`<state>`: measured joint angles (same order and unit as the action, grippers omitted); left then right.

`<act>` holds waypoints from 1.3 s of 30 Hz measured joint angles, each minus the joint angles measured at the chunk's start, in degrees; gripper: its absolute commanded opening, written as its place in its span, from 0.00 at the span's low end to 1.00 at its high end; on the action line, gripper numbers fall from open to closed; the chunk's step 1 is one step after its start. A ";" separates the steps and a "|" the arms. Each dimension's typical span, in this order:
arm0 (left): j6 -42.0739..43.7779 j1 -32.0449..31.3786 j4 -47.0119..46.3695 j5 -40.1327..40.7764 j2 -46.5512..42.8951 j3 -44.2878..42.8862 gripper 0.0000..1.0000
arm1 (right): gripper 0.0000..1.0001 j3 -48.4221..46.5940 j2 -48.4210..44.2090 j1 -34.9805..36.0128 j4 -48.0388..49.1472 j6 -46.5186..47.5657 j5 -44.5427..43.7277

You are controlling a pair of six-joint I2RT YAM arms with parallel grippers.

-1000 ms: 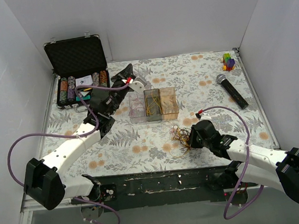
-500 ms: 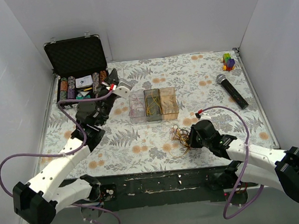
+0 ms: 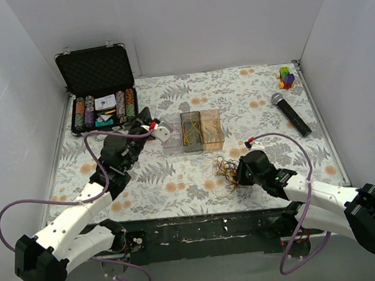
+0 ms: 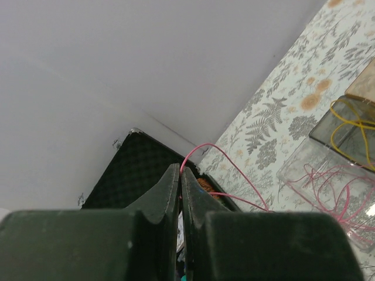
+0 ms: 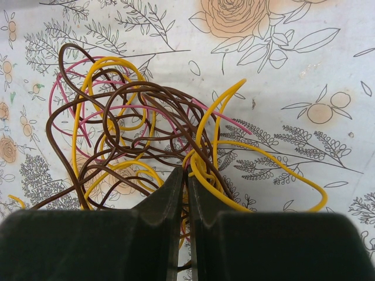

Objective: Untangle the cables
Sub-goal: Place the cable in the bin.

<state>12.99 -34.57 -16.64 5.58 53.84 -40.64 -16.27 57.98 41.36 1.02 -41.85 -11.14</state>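
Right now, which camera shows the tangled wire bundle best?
Right wrist: the wire bundle fills the frame, each strand distinct. Top external shows it as a small clump by the right gripper. Left wrist misses it; the left gripper pinches a pink wire.

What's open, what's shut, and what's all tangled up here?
cables: tangled in a heap.
left pincer: shut on pink wire.
right pincer: shut on cables.
chip case: lid open.
sorting box: no lid, wires inside.
microphone: lying flat.
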 measured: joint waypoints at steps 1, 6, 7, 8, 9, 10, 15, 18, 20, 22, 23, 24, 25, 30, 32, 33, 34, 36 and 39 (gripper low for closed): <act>0.57 0.00 0.11 0.70 0.55 0.00 0.00 | 0.15 0.00 -0.02 0.00 0.00 0.00 0.00; 1.88 0.28 -0.02 6.45 3.98 -0.02 0.00 | 0.15 0.07 -0.17 0.00 -0.04 -0.04 0.00; 1.84 0.37 0.04 7.19 4.31 -0.02 0.00 | 0.15 0.07 -0.17 0.00 -0.04 -0.04 0.00; 1.70 0.52 0.11 8.02 4.59 -0.09 0.00 | 0.15 0.07 -0.17 0.00 -0.04 -0.04 0.00; 1.44 0.70 0.17 8.96 4.85 -0.35 0.00 | 0.15 0.07 -0.17 0.00 -0.04 -0.04 0.00; 0.98 0.87 0.17 9.94 5.14 -0.79 0.00 | 0.15 0.07 -0.17 0.00 -0.04 -0.04 0.00; -3.13 2.67 0.50 15.23 7.50 -5.25 0.00 | 0.15 0.07 -0.17 0.00 -0.04 -0.04 0.00; -6.80 4.20 1.42 17.66 8.48 -7.98 0.00 | 0.15 0.07 -0.17 0.00 -0.07 -0.04 0.00; -9.18 5.05 1.92 18.25 8.48 -8.81 0.00 | 0.15 0.09 -0.20 0.00 -0.04 -0.04 0.00; -10.60 5.57 2.40 18.95 8.22 -8.83 0.00 | 0.15 0.09 -0.20 0.00 -0.04 -0.04 0.00; -11.02 5.64 2.71 19.10 8.20 -8.81 0.00 | 0.15 0.09 -0.20 0.00 -0.04 -0.04 0.00; -11.10 5.64 2.97 19.10 8.20 -8.68 0.00 | 0.15 0.09 -0.20 0.00 -0.04 -0.04 0.00; -10.91 5.64 2.97 19.12 8.15 -8.41 0.00 | 0.15 0.09 -0.20 0.00 -0.04 -0.04 0.00; -6.10 5.86 1.20 18.62 5.33 -1.51 0.00 | 0.15 0.24 -0.33 0.00 0.02 -0.15 -0.02; -5.20 6.54 1.84 18.45 4.87 0.28 0.00 | 0.15 0.26 -0.39 0.00 0.02 -0.20 -0.02; -5.14 7.13 2.45 18.40 4.90 0.52 0.00 | 0.15 0.28 -0.39 0.00 0.04 -0.20 -0.02; -5.18 7.76 2.95 18.43 4.94 0.52 0.00 | 0.15 0.31 -0.39 0.00 0.07 -0.22 -0.02; -5.66 8.79 2.99 18.47 4.92 0.48 0.00 | 0.15 0.31 -0.39 0.00 0.07 -0.20 -0.02; -6.80 9.66 3.41 18.36 4.92 0.46 0.00 | 0.15 0.31 -0.39 0.00 0.09 -0.20 -0.02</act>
<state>6.20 -24.91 -13.23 23.94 58.76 -40.18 -15.97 57.58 41.36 1.10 -42.04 -11.16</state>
